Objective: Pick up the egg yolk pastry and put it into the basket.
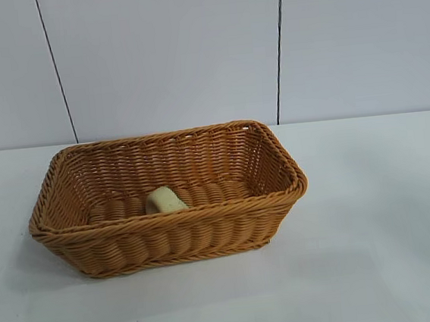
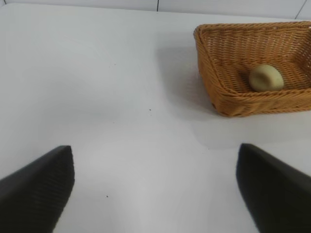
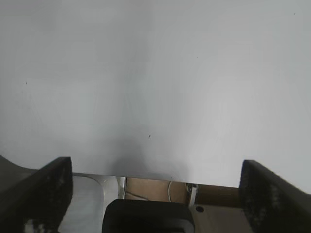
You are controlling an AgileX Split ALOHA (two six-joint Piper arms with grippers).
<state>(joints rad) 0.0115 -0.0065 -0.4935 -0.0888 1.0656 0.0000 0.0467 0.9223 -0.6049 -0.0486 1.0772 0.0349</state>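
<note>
The orange-brown wicker basket [image 1: 207, 234] stands on the white table, a little left of centre in the exterior view. The pale yellow egg yolk pastry [image 1: 165, 201] lies on the basket's floor near the front wall. The left wrist view shows the same basket [image 2: 228, 97] with the egg yolk pastry [image 2: 266, 77] inside it. My left gripper [image 2: 155, 165] is open over bare table, well away from the basket, with nothing between its fingers. Over the table's edge, my right gripper [image 3: 156, 167] is open and empty. Neither arm appears in the exterior view.
A grey panelled wall [image 1: 167, 55] runs behind the table. In the right wrist view the table edge [image 3: 155, 175] runs across, with a brown floor, a cable and a metal fitting below it.
</note>
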